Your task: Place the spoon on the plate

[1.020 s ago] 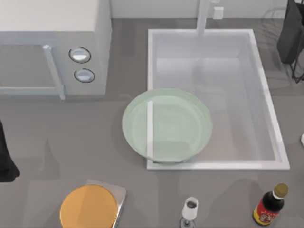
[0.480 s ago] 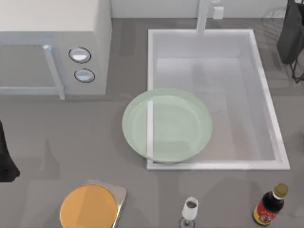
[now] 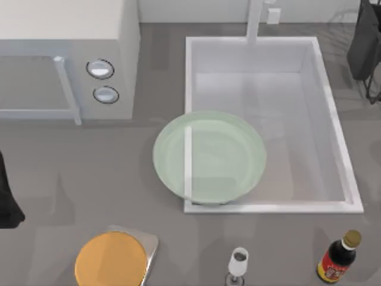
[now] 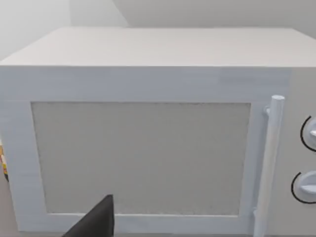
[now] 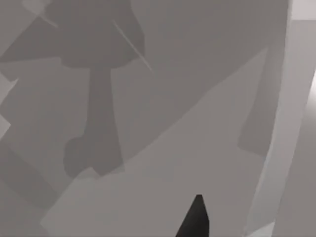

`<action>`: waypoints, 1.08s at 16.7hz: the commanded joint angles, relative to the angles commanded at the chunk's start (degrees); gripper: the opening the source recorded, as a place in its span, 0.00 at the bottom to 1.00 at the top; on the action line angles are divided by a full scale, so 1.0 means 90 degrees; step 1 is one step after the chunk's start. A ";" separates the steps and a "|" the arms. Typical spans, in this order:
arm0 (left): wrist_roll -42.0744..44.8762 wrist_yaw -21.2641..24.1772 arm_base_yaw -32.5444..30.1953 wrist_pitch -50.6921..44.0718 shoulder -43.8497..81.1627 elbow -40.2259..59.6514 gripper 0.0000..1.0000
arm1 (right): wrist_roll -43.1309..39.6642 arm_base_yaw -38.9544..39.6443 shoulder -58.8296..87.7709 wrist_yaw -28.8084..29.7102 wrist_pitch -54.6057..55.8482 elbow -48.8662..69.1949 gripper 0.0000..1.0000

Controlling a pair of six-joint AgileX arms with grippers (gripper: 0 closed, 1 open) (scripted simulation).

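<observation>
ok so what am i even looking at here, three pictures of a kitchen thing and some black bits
It is a simulated kitchen counter worked by two AgileX robot arms. The top view looks straight down. The black shape at its left edge is the left arm; the one at the upper right corner is an object with a wire frame, not an arm. On the counter stand a microwave, a sink, a pale green plate overlapping the sink's corner, an orange disc on a grey board, a small glass and a dark sauce bottle.

The other two pictures come from cameras on the arms' wrists. The left one faces the microwave door; the right one looks down on grey counter and shadows. I see nothing held.
</observation>
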 joint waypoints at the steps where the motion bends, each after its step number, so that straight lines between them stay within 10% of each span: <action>1: 0.0000 0.0000 0.0000 0.0000 0.0000 0.0000 1.00 | 0.0000 0.0000 0.0000 0.0000 0.0000 0.0000 0.00; 9: 0.0000 0.0000 0.0000 0.0000 0.0000 0.0000 1.00 | -0.0083 0.0810 0.0972 0.0003 -0.0332 0.1033 0.00; 18: 0.0000 0.0000 0.0000 0.0000 0.0000 0.0000 1.00 | -0.0283 0.3989 0.4513 -0.0031 -0.1547 0.5929 0.00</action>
